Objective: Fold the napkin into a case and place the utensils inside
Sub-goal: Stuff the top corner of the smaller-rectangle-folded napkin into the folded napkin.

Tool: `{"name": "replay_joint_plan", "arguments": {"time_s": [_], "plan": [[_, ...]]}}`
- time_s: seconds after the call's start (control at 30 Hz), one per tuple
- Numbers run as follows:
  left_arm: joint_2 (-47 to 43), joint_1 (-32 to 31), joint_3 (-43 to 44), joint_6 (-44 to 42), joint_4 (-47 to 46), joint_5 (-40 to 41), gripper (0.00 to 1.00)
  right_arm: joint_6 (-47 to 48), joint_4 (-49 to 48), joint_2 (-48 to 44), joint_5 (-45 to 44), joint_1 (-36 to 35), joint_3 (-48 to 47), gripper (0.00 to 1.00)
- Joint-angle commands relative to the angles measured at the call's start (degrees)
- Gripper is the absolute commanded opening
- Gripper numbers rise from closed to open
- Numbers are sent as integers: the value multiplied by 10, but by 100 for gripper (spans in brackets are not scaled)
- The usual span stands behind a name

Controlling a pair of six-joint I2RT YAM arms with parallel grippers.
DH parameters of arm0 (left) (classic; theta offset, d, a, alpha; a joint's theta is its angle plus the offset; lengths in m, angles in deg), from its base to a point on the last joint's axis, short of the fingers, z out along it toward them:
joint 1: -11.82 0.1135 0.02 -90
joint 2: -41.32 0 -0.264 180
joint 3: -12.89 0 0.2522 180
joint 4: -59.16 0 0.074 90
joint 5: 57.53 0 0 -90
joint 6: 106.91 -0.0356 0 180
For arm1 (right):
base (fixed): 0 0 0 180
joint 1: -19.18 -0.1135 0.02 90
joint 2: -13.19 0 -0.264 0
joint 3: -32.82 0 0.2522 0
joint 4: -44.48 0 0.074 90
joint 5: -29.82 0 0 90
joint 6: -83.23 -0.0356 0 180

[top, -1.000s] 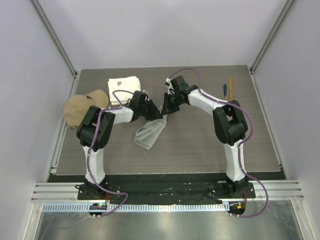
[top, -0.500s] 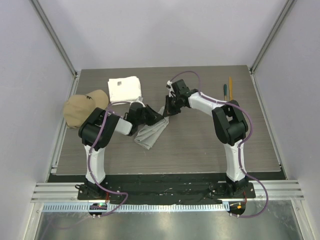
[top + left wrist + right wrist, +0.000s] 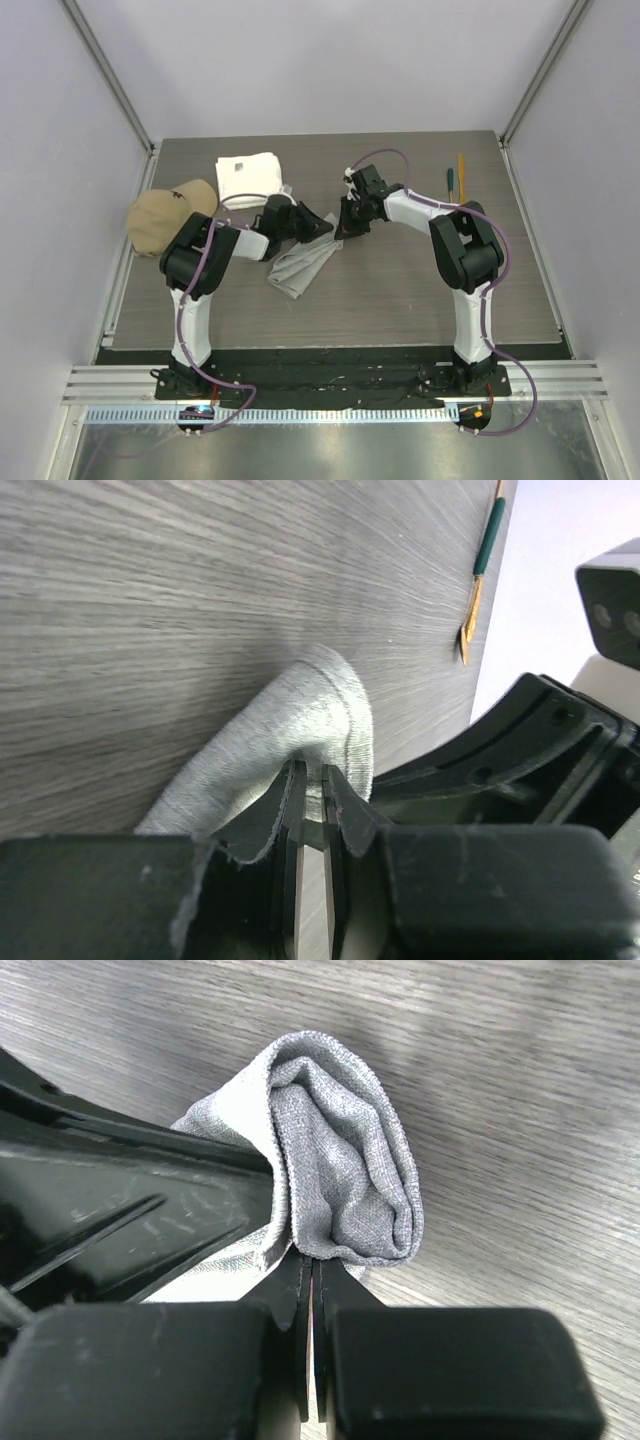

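Pale lavender walls (image 3: 320, 60) with metal corner posts close in a grey-brown wood-grain table (image 3: 420, 290), which fills the middle of the top view. The left arm (image 3: 195, 265) and the right arm (image 3: 460, 250) rise from the near edge and bend inward, so their ends meet a little left of the table's centre.

Below that meeting point lies the napkin (image 3: 300, 268), a light-grey cloth. Its near part trails on the wood towards the left arm's base, and its far end is lifted off the table between the two tools. A tan cap (image 3: 165, 215) sits at the left edge of the table beside the left arm's elbow. A thick white towel (image 3: 247, 178), folded square, lies just beyond it towards the back.

The left gripper (image 3: 312, 780) has its fingers drawn almost together, pinching a fold of the napkin (image 3: 310, 710) that arches up and over their tips. The right gripper (image 3: 312, 1270) has its fingers pressed together on the lower edge of a rolled bunch of the napkin (image 3: 340, 1170), which bulges just beyond the tips. The two tools are very close to each other, on the same end of the cloth.

Well apart, near the far right corner, a teal-handled utensil (image 3: 450, 182) and an orange-yellow stick (image 3: 461, 172) lie side by side on the bare wood.
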Motion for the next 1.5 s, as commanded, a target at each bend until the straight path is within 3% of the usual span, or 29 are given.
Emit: {"name": "replay_joint_plan", "arguments": {"time_s": [0.0, 0.27, 0.5, 0.77, 0.97, 1.07, 1.2, 1.37, 1.47], "plan": [[22, -2, 6, 19, -26, -8, 15, -18, -4, -43, -4, 1, 5, 2], [27, -10, -18, 30, -49, -1, 14, -29, -11, -71, 5, 11, 10, 1], [27, -22, 14, 6, 10, 17, 12, -44, -40, -55, 61, 11, 18, 1], [13, -25, 15, -18, 70, 33, 11, -58, -83, -105, 20, 14, 56, 1], [17, -27, 22, -20, 72, 24, 10, -62, -85, -18, 92, 13, 15, 1], [22, -29, 29, -19, 87, 17, 9, -82, -119, -14, 80, 13, 19, 1], [15, -29, 29, -21, 89, 10, 8, -75, -75, 32, 64, 15, -21, 3], [-19, -28, 31, -48, 147, 12, 8, -80, -102, 29, 84, 19, 24, 25], [-37, -25, 41, -57, 171, 9, 9, -93, -127, 29, 111, 30, 36, 31]]}}
